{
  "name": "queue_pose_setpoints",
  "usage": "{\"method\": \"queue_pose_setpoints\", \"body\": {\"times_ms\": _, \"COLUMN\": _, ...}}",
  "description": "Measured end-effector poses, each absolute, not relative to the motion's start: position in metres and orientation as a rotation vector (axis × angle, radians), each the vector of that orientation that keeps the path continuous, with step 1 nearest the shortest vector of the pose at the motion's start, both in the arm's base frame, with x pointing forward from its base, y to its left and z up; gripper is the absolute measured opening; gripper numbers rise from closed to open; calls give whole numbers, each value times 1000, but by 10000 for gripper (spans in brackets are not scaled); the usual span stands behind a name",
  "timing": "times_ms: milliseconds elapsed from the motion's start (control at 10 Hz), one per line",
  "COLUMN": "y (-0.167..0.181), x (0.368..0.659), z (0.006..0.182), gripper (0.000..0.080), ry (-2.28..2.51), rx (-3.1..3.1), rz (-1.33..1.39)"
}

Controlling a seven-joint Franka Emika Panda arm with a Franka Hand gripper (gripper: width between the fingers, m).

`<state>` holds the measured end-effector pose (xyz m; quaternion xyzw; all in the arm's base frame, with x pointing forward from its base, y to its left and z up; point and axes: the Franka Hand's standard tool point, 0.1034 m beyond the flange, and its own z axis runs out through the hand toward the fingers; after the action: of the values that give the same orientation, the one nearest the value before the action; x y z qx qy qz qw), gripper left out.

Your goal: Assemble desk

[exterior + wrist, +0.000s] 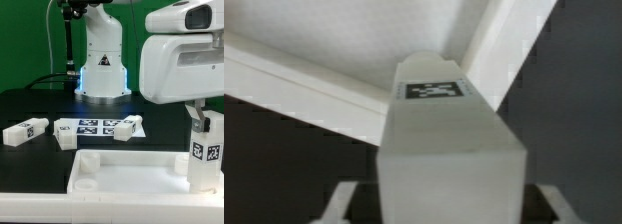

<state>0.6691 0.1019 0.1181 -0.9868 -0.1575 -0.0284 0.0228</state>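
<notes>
My gripper [205,120] is shut on a white block leg [207,152] with a black-and-white tag and holds it upright over the right end of the white tray-like tabletop [120,178]. Whether the leg touches the tabletop cannot be told. In the wrist view the leg [446,135] fills the middle between my two fingers [345,200], and the gripper [446,208] is closed on its sides. The tabletop's raised rim and a corner [491,45] lie beyond the leg's end. A round corner socket [86,157] shows at the tabletop's left.
Three loose white legs lie behind the tabletop: one at the exterior view's left [25,131], one beside it [66,138], one [126,127] on the marker board [92,126]. The robot base [103,70] stands at the back on the black table.
</notes>
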Motion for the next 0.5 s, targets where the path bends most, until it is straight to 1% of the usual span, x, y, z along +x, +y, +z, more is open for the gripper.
{"method": "queue_pose_setpoints", "body": {"times_ms": 100, "y": 101, "x": 669, "z": 118, "gripper": 289, "ry": -447, "rx": -3057, "rz": -86}}
{"method": "queue_pose_setpoints", "body": {"times_ms": 200, "y": 98, "x": 669, "z": 117, "gripper": 289, "ry": -226, "rx": -3059, "rz": -72}}
{"method": "queue_pose_setpoints", "body": {"times_ms": 500, "y": 95, "x": 670, "z": 116, "gripper": 290, "ry": 239, "rx": -3053, "rz": -80}}
